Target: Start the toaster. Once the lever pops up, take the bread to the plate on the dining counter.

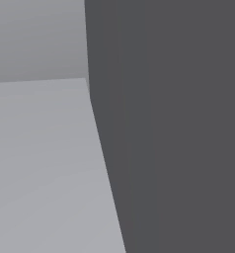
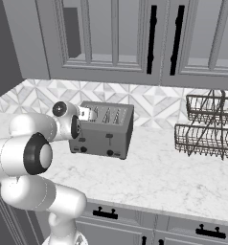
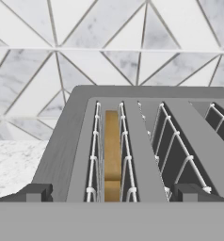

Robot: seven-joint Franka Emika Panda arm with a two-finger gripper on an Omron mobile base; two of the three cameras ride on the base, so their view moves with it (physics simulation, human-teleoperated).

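Arm reaches over the left end of the toaster (image 2: 102, 129), which sits on the marble worktop (image 2: 173, 177) against the tiled wall (image 2: 154, 107). Gripper (image 3: 111, 192) hangs just above the toaster's near-left slot, wrist camera looking down along the slots. The two dark fingertips stand wide apart, one on each side of that slot, nothing between them: released. Judging by this, it is lined up either to press the lever or to reach for the slice; the lever itself I can't make out.

Bread (image 3: 112, 150) sits on edge inside the leftmost slot between the white wire guides, its tan top edge just below the slot rim. Looks sunk rather than popped up, but hard to be sure from this angle.

Hand view gives the slot detail: the slice, the wire guides, the other slots empty to the right. Right base view gives the layout instead: toaster front with small knobs, wall cabinets (image 2: 116, 38) above, a wire rack (image 2: 207, 127) well apart to the right, drawer fronts below the worktop. The bread is too small to pick out there. Left base view is up against a dark panel (image 1: 178, 123) and a pale grey surface (image 1: 40, 168).
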